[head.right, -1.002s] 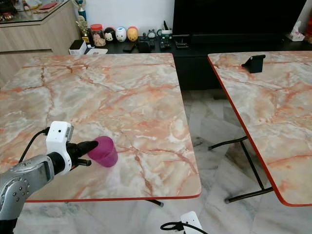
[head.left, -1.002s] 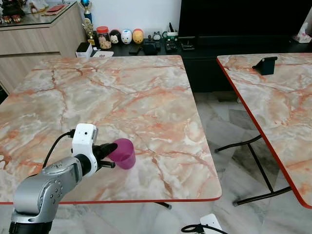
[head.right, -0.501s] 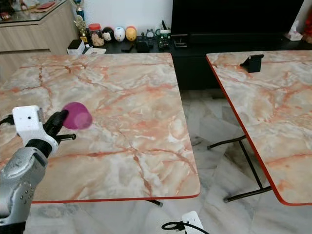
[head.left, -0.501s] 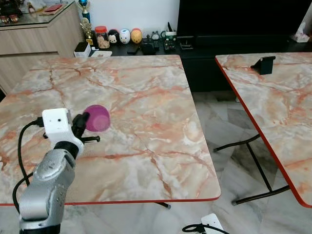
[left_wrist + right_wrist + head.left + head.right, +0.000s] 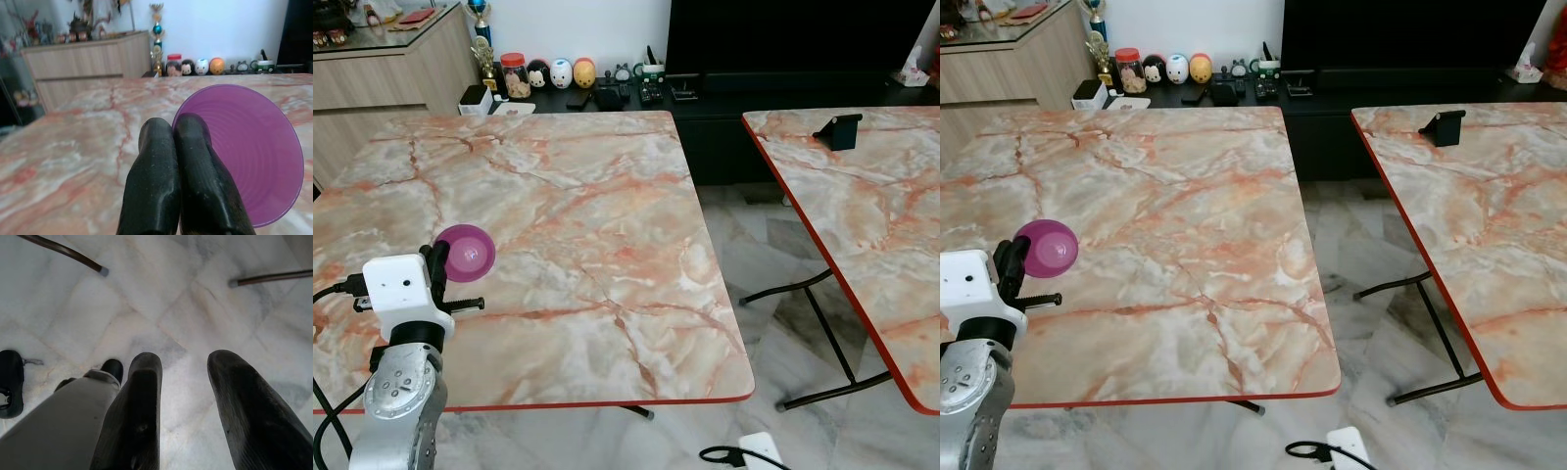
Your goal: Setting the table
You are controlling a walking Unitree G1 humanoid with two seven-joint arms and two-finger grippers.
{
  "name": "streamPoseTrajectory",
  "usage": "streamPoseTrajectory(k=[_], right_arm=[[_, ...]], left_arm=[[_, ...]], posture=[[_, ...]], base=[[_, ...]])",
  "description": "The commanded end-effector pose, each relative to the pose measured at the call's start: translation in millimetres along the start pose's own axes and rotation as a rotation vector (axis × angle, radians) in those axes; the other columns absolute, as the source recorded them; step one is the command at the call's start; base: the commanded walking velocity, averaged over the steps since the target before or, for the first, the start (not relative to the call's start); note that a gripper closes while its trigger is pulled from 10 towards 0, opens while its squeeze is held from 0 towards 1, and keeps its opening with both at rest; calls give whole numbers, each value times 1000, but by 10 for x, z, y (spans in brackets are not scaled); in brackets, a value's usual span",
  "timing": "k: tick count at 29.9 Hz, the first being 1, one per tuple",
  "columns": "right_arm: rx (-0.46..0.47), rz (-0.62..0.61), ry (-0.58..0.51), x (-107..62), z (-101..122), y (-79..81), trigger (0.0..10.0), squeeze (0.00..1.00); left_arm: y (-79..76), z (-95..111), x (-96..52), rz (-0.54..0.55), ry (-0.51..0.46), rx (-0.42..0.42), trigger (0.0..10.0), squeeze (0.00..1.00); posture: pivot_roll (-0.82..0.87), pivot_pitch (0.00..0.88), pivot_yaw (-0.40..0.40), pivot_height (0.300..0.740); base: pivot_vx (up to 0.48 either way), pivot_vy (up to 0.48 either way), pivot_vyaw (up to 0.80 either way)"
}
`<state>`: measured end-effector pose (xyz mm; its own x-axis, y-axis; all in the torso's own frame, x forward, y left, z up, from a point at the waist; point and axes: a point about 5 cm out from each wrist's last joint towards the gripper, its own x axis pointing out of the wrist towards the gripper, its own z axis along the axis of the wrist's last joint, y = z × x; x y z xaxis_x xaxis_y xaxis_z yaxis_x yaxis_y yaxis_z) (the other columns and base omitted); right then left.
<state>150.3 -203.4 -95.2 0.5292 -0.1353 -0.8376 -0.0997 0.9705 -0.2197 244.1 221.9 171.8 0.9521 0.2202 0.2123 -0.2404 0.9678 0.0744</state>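
Left gripper (image 5: 445, 266) pinches a purple cup (image 5: 465, 253) by its rim, held tipped with its mouth facing the camera, above the near left part of the marble table (image 5: 587, 196). Second marble table (image 5: 871, 215) stands apart on the right. Right gripper (image 5: 188, 401) hangs over the tiled floor (image 5: 161, 298), fingers spread, holding nothing.

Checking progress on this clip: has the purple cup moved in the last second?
Yes. The left gripper has carried the purple cup up and leftward, away from the marble table's near red edge, its mouth now tipped toward the camera.
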Motion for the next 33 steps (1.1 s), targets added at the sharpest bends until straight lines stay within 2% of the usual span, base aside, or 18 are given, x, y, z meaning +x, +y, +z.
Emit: streamPoseTrajectory(k=[1, 22, 26, 33], right_arm=[[27, -3, 19, -8, -50, -24, 10000, 0], [84, 18, 19, -25, -102, 60, 10000, 0], [84, 21, 22, -28, -113, 69, 10000, 0], [31, 33, 25, -29, -118, 88, 10000, 0]], left_arm=[[-39, 18, 20, -21, -20, 10, 10000, 0], [-85, 12, 80, -41, -54, -16, 10000, 0], [-67, 16, 95, -41, -57, -16, 10000, 0], [-38, 40, 133, -35, -66, -15, 10000, 0]], posture=[[42, 0, -3, 740], [32, 0, 9, 740], [33, 0, 10, 740], [39, 0, 6, 740]], base=[[0, 0, 0], [0, -410, 0], [0, -429, 0], [0, -429, 57]])
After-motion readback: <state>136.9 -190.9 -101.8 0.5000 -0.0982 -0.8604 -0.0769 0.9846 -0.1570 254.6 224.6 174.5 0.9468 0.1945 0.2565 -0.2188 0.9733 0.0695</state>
